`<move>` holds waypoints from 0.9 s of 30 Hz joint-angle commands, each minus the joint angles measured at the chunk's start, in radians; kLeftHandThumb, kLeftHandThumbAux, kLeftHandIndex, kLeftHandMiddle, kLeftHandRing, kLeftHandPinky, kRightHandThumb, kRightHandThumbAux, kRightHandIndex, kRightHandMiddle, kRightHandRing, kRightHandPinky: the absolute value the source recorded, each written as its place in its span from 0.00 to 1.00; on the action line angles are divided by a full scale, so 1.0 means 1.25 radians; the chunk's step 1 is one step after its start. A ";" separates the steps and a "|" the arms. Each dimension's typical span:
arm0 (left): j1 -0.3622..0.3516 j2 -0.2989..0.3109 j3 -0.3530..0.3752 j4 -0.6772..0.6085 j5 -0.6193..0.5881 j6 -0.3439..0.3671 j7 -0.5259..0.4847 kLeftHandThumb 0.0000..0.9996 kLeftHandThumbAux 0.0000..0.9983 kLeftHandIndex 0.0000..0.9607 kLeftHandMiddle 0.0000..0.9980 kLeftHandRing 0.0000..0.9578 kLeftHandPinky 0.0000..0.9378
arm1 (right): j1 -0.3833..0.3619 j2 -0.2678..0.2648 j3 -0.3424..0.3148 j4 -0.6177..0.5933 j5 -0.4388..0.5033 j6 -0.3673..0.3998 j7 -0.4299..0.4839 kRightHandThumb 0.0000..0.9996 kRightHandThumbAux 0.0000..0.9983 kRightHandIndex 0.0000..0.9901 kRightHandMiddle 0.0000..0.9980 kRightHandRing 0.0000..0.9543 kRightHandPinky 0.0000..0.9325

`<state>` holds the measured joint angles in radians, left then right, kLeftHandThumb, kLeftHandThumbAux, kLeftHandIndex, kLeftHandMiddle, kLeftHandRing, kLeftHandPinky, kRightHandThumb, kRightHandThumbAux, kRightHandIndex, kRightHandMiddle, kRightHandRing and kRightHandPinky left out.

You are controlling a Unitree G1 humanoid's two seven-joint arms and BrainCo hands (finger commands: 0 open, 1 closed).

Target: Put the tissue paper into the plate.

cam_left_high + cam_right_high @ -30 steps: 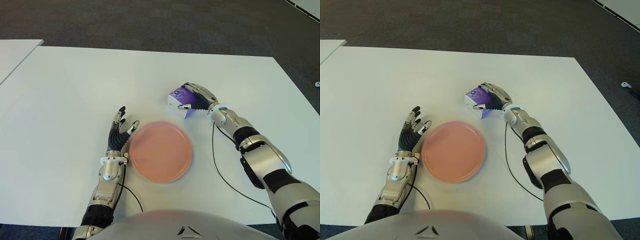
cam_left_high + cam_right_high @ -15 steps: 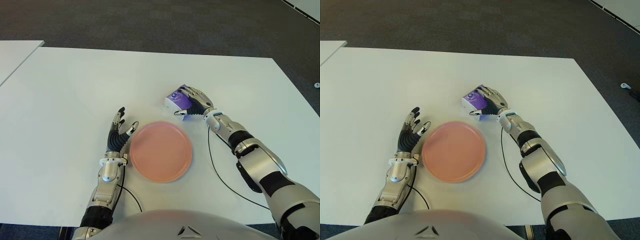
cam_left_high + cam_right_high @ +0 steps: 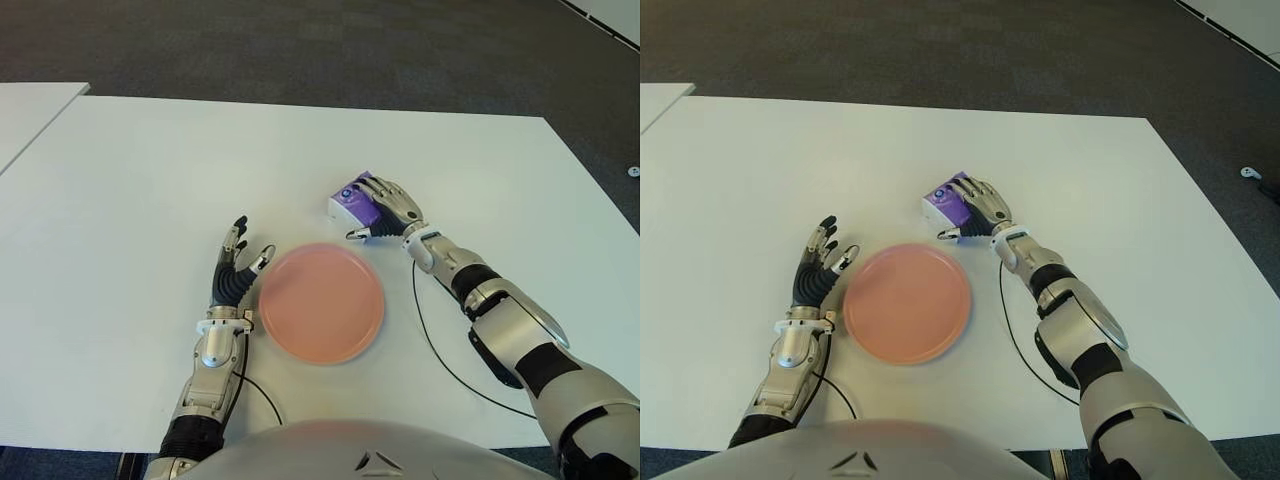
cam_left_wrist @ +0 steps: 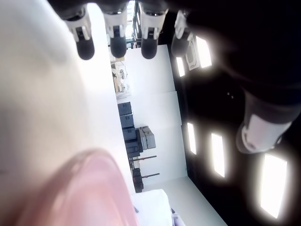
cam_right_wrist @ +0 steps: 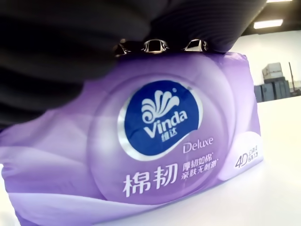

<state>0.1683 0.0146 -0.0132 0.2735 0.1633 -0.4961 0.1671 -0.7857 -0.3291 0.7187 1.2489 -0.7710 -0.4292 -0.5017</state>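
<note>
Under right hand's open fingers (image 3: 980, 203), purple tissue pack (image 3: 352, 201) on white table (image 3: 150, 170), beyond pink plate (image 3: 322, 302); left hand (image 3: 232, 272) fingers spread, empty, beside plate.

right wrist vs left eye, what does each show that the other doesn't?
Only the right wrist view: the tissue pack's printed face, reading Vinda Deluxe, filling the picture.

Only the left eye view: the whole layout. The pink plate sits empty near the table's front edge, the left hand lies open beside it on its left, and the right hand covers the pack beyond the plate's far right rim.

Both: the purple pack under the right hand, on the white table.
</note>
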 commanded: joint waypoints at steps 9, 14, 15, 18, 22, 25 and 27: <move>0.031 0.010 0.001 -0.013 -0.014 0.004 -0.016 0.00 0.55 0.00 0.00 0.00 0.00 | 0.119 0.032 0.093 0.048 -0.073 0.051 0.042 0.08 0.39 0.00 0.00 0.00 0.00; 0.037 0.013 0.000 -0.016 -0.011 -0.004 -0.013 0.00 0.55 0.00 0.00 0.00 0.00 | 0.125 0.033 0.089 0.044 -0.063 0.069 0.034 0.09 0.40 0.00 0.00 0.00 0.00; 0.038 0.014 0.000 -0.018 -0.010 -0.004 -0.013 0.00 0.55 0.00 0.00 0.00 0.00 | 0.126 0.034 0.089 0.044 -0.062 0.073 0.031 0.09 0.40 0.00 0.00 0.00 0.00; 0.040 0.014 -0.002 -0.021 -0.009 -0.004 -0.012 0.00 0.56 0.00 0.00 0.00 0.00 | 0.127 0.033 0.088 0.043 -0.061 0.076 0.027 0.09 0.40 0.00 0.00 0.00 0.00; 0.043 0.016 -0.001 -0.025 -0.009 -0.004 -0.013 0.00 0.55 0.00 0.00 0.00 0.00 | 0.130 0.037 0.084 0.048 -0.058 0.092 0.015 0.09 0.41 0.00 0.00 0.00 0.00; 0.048 0.016 -0.001 -0.031 -0.007 -0.002 -0.012 0.00 0.55 0.00 0.00 0.00 0.00 | 0.133 0.041 0.082 0.053 -0.056 0.105 0.004 0.10 0.42 0.00 0.00 0.00 0.00; 0.049 0.016 -0.001 -0.033 -0.007 0.000 -0.011 0.00 0.55 0.00 0.00 0.00 0.00 | 0.134 0.041 0.081 0.053 -0.056 0.108 0.002 0.10 0.43 0.00 0.00 0.00 0.00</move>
<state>0.2143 0.0274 -0.0156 0.2358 0.1552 -0.5020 0.1654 -0.7735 -0.3100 0.7665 1.2462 -0.7834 -0.3320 -0.5821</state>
